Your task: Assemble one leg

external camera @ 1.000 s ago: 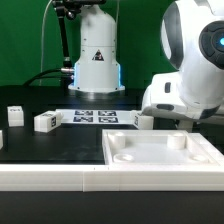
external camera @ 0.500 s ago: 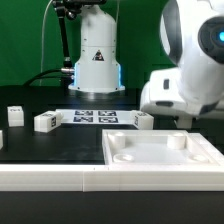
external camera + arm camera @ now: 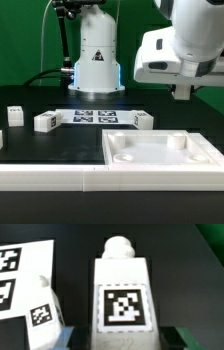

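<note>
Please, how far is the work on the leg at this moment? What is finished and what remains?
Done: one leg sits between the fingers of the gripper, apparently gripped, high above the table. In hand: bringing it to the large white plate, it seems. Left: joining them; the plate bears no leg yet. Other legs lie loose near the marker board.
</note>
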`<state>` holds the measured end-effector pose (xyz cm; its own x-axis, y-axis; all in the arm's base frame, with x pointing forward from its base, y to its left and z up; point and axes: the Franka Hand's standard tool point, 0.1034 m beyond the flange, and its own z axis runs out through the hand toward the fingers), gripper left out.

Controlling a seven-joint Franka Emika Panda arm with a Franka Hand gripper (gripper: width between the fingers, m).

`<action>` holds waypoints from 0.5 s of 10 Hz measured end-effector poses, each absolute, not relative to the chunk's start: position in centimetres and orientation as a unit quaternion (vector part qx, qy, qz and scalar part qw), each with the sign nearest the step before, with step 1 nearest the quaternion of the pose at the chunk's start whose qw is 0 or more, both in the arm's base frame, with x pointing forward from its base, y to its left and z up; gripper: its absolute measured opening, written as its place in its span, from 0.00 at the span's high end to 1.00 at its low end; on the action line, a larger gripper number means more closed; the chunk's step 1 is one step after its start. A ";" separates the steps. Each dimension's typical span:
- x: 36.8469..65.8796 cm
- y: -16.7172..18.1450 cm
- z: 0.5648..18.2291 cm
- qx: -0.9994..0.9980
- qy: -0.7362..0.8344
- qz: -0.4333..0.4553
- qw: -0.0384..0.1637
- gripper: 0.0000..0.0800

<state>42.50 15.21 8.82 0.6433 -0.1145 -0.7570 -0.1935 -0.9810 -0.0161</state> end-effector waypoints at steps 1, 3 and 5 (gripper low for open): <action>43.2 15.4 8.7 -0.918 0.087 0.384 0.050 0.63; 45.3 14.2 8.3 -0.948 0.057 0.306 0.059 0.63; 47.6 12.6 10.8 -0.966 0.024 0.253 0.044 0.63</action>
<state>47.62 12.61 10.77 0.8708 -0.0241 -0.4910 -0.0684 -0.9950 -0.0724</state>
